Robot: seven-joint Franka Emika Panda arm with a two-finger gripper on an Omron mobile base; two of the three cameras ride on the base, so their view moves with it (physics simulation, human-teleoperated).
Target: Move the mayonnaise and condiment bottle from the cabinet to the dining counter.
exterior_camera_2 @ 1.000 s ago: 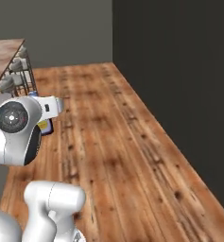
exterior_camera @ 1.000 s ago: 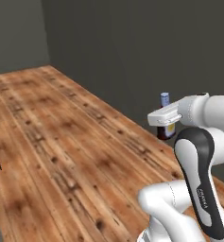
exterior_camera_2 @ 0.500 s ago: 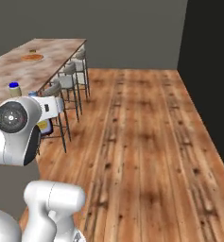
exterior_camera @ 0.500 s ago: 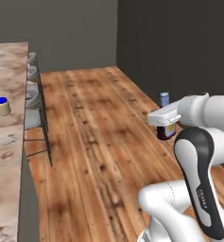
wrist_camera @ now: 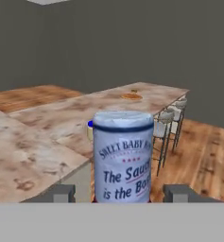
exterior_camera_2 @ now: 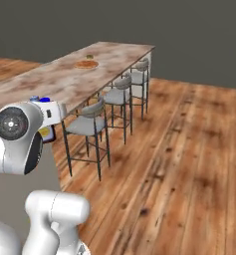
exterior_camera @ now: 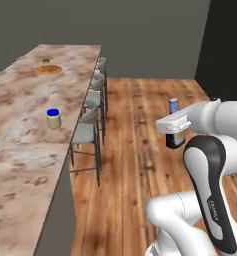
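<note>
My gripper point(exterior_camera: 174, 131) is shut on the condiment bottle point(exterior_camera: 175, 140), a dark bottle with a blue-grey neck, held upright over the wooden floor. In the hand view the bottle point(wrist_camera: 123, 158) stands between the two fingertips point(wrist_camera: 61, 193) and blocks the middle of the picture. The mayonnaise point(exterior_camera: 53, 119), a cream jar with a blue lid, stands on the dining counter point(exterior_camera: 25, 100) to my left, apart from the gripper. Its edge peeks out behind the bottle as mayonnaise point(wrist_camera: 90, 128). From the right base view the bottle's yellowish label point(exterior_camera_2: 46, 133) shows under the hand. The cabinet is out of view.
Several grey stools point(exterior_camera: 88, 126) line the counter's near side, with dark legs reaching the floor. A round plate of food point(exterior_camera: 48, 69) lies far down the counter. Wooden floor point(exterior_camera_2: 189, 149) stretches to the right, with a dark wall behind.
The whole picture has swung as the base turned: the dining counter, stools and mayonnaise have come into view. The bottle stays held in the gripper in the same pose.
</note>
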